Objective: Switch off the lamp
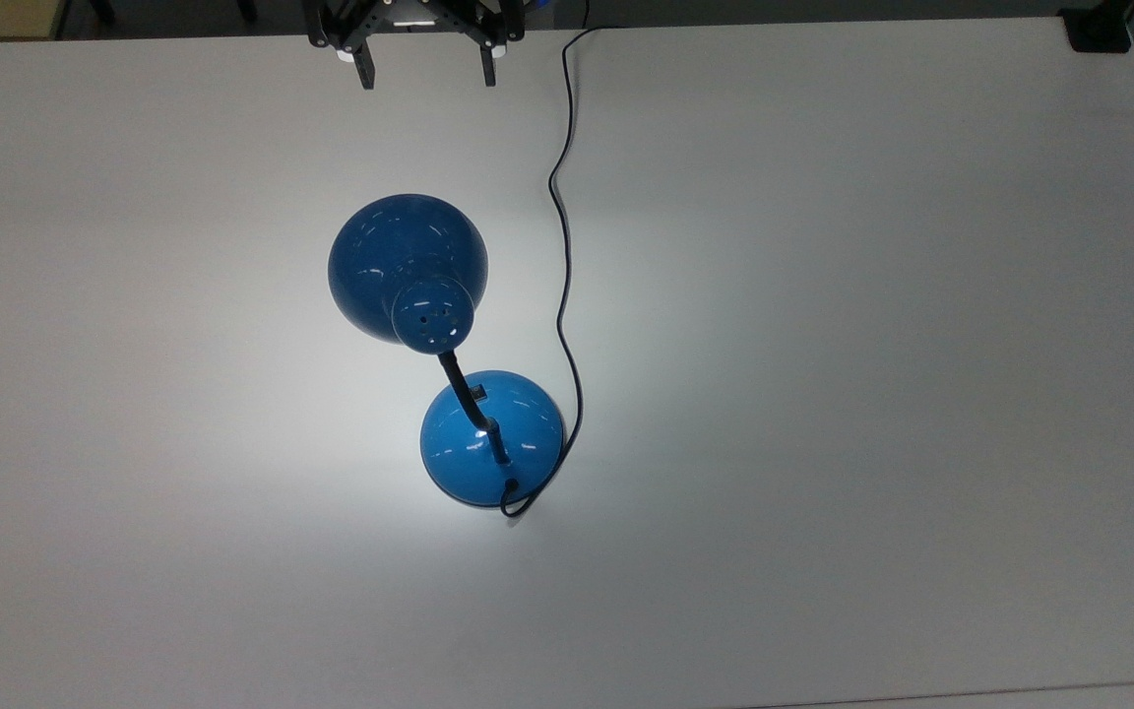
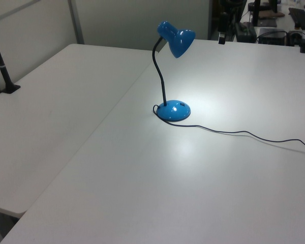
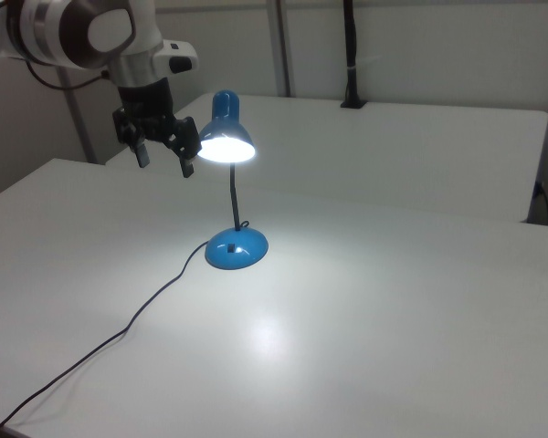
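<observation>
Glowing lamp [image 1: 408, 268] upright on table [image 1: 823, 295], well apart from released, empty jaws.

A lab or office workroom. Plain white tables [image 2: 142, 193] stand edge to edge. Behind them run grey partition panels [image 2: 142, 23] and equipment clutter [image 2: 274, 20].

A white table [image 1: 823, 394] adjoins a second table [image 2: 51, 117] (black clamped pole [image 2: 0, 61] at its edge).
</observation>
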Action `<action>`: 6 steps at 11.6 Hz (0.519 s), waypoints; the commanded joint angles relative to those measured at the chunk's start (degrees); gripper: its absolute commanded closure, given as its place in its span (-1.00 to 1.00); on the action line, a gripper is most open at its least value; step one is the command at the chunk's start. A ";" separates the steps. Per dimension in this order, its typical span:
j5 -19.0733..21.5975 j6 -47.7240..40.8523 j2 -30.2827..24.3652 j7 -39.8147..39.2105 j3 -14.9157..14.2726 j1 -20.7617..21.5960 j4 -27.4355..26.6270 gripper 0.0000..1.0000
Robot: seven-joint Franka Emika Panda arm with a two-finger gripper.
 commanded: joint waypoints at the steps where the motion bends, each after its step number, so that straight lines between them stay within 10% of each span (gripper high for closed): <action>1: -2.09 -0.48 0.18 -21.15 -0.68 0.53 -2.84 -0.84; 6: -5.45 14.75 1.15 -23.31 -0.42 0.70 -15.39 0.65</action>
